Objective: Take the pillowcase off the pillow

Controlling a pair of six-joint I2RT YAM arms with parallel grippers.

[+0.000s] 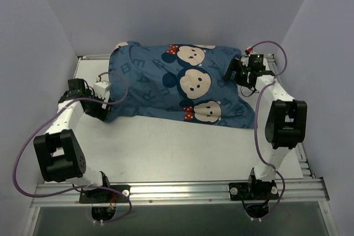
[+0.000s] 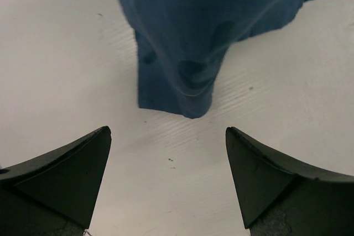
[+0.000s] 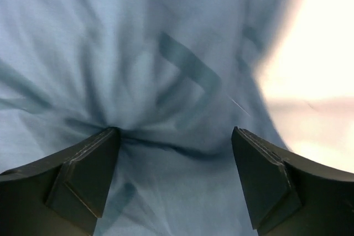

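Note:
The blue pillowcase [image 1: 177, 84], printed with letters and mouse faces, lies plump across the back middle of the table. The white pillow is hidden inside it. My left gripper [image 1: 106, 109] is at the pillowcase's front left corner, low over the table. In the left wrist view the left gripper [image 2: 167, 132] is open and empty, and the fabric corner [image 2: 182, 42] hangs just ahead of it. My right gripper [image 1: 232, 72] is at the pillowcase's right end. In the right wrist view the right gripper [image 3: 175, 132] is open, and its fingertips [image 3: 105, 147] press into the blue fabric [image 3: 166, 53].
The white table [image 1: 166, 147] is boxed in by pale walls on the left, right and back. An aluminium rail [image 1: 177, 192] runs along the near edge at the arm bases. Purple cables [image 1: 22, 153] loop off both arms.

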